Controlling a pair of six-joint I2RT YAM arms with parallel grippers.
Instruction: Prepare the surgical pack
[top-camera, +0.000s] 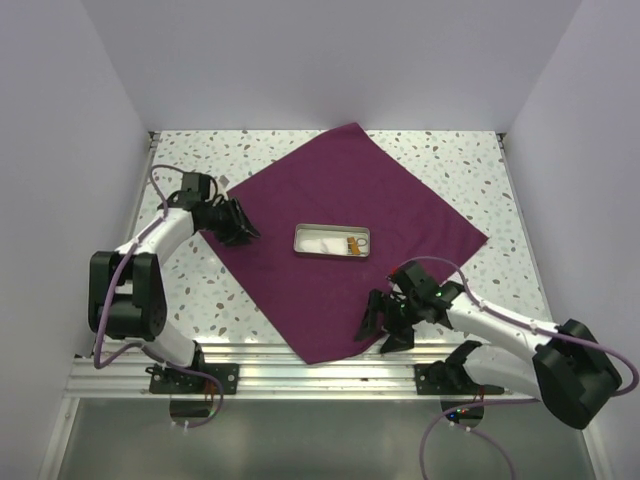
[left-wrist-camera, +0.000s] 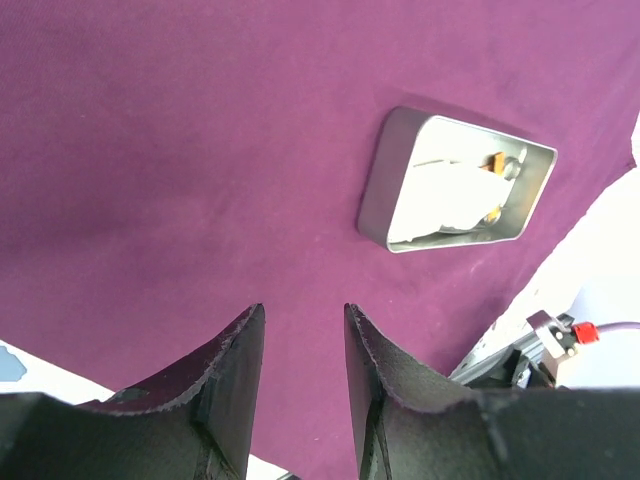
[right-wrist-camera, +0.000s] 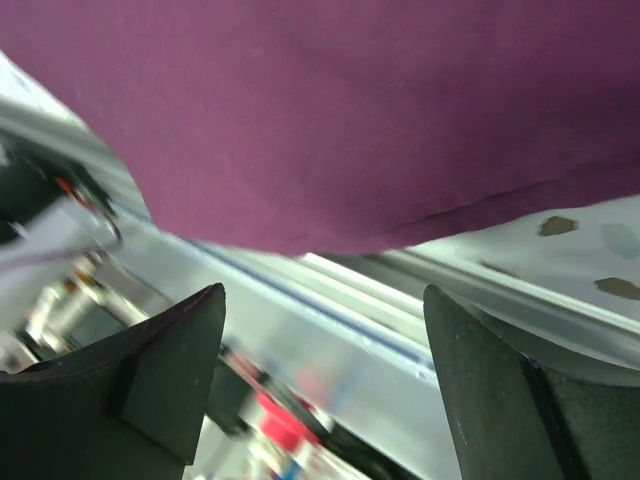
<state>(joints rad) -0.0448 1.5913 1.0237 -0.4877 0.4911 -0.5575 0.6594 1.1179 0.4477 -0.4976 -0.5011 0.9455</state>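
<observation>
The plum-purple cloth (top-camera: 350, 205) lies flat as a diamond on the speckled table. A small shiny metal tray (top-camera: 332, 242) sits at its middle, holding white gauze and gold-handled instruments; it also shows in the left wrist view (left-wrist-camera: 455, 182). My left gripper (top-camera: 243, 228) is open over the cloth's left corner, its jaws a small gap apart above purple cloth (left-wrist-camera: 200, 150). My right gripper (top-camera: 382, 322) is wide open and empty over the cloth's near right edge (right-wrist-camera: 330, 120), close to the near corner.
A metal rail (top-camera: 330, 365) runs along the near table edge, with both arm bases bolted to it. White walls enclose the table on the left, back and right. Bare speckled table (top-camera: 470, 160) lies around the cloth.
</observation>
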